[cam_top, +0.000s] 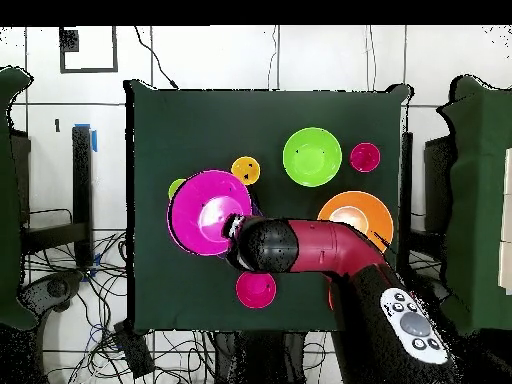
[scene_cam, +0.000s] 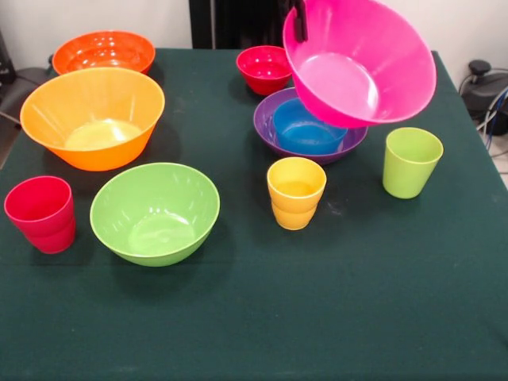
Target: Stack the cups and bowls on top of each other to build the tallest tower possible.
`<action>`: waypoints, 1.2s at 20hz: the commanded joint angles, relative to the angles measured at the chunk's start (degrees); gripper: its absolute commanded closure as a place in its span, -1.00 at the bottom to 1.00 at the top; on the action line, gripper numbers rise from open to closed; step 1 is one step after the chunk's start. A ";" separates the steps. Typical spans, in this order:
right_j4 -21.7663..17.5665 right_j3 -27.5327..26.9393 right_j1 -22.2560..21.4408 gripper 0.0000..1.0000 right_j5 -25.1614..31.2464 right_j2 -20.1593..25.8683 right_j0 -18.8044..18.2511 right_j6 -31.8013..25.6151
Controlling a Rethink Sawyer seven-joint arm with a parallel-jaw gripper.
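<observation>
My gripper (scene_cam: 300, 24) is shut on the left rim of the large pink bowl (scene_cam: 361, 63), which hangs tilted in the air. Right below it sits the purple bowl (scene_cam: 266, 119) with the small blue bowl (scene_cam: 305, 131) nested inside. The overhead view shows the pink bowl (cam_top: 207, 213) covering that pair, with the gripper (cam_top: 238, 228) at its edge. Behind stands the small red bowl (scene_cam: 264, 67). In front stand the yellow cup (scene_cam: 295, 192) and the lime green cup (scene_cam: 411, 161). On the left are the red cup (scene_cam: 41, 213), lime green bowl (scene_cam: 155, 210), light orange bowl (scene_cam: 91, 115) and red-orange bowl (scene_cam: 103, 51).
All of it rests on a table under a dark green cloth (scene_cam: 254, 317). The red arm (cam_top: 310, 248) reaches across the table's robot side in the overhead view. Cables and chairs lie around the table.
</observation>
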 commanded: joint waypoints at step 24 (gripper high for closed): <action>-12.58 -3.45 9.99 1.00 -10.95 -3.43 0.79 -0.06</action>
